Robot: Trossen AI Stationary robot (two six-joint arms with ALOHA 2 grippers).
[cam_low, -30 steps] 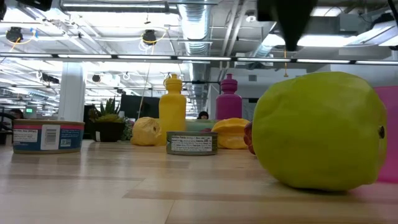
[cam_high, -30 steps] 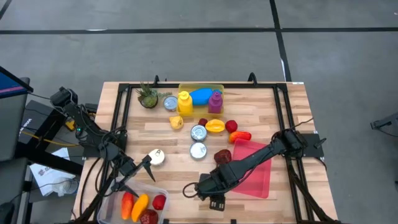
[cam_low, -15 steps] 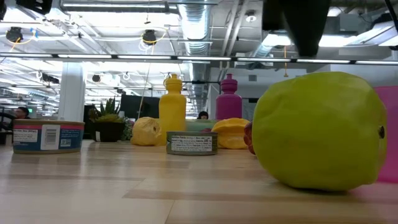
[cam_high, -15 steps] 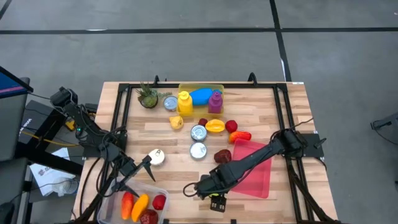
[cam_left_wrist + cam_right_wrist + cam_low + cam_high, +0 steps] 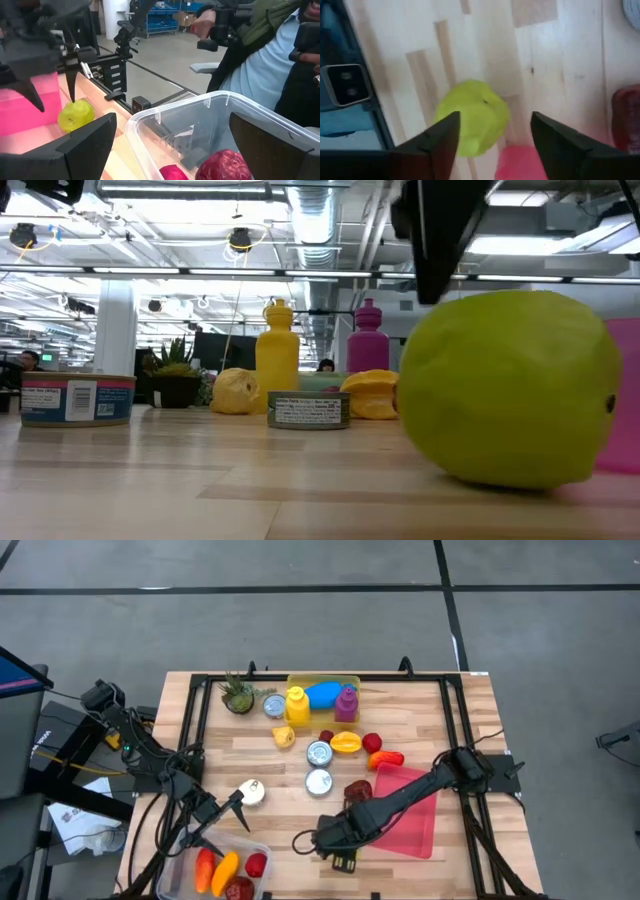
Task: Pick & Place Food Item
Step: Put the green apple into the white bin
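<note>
A yellow-green fruit (image 5: 510, 390) rests on the wooden table near its front edge, beside the pink board (image 5: 410, 810). My right gripper (image 5: 495, 120) points down over the fruit and stands open, with the fruit (image 5: 470, 117) between its fingers, closer to one of them. In the high view the gripper hides the fruit. My left gripper (image 5: 175, 150) stands open and level above the clear container (image 5: 215, 865) at the near left, which holds red and orange food. From there the fruit (image 5: 75, 115) shows under the right arm's fingers. My right gripper comes at the fruit from above, its fingers pointing down. One finger (image 5: 432, 270) stands against the fruit's upper side (image 5: 425, 320). The other finger (image 5: 560, 140) is apart from the fruit. The fruit sits on the table.
Two cans (image 5: 319, 766), red and orange food (image 5: 372, 750), a yellow bottle (image 5: 297, 705), a purple bottle (image 5: 346, 703) and a potted plant (image 5: 238, 695) fill the table's middle and far part. A white round item (image 5: 252, 792) lies by my left gripper. A person (image 5: 260, 40) sits beyond the table.
My right gripper has tipped and sunk a little, and one of its fingers has come down onto the fruit's top. The fruit has shifted slightly toward the table's left and stays on the table.
</note>
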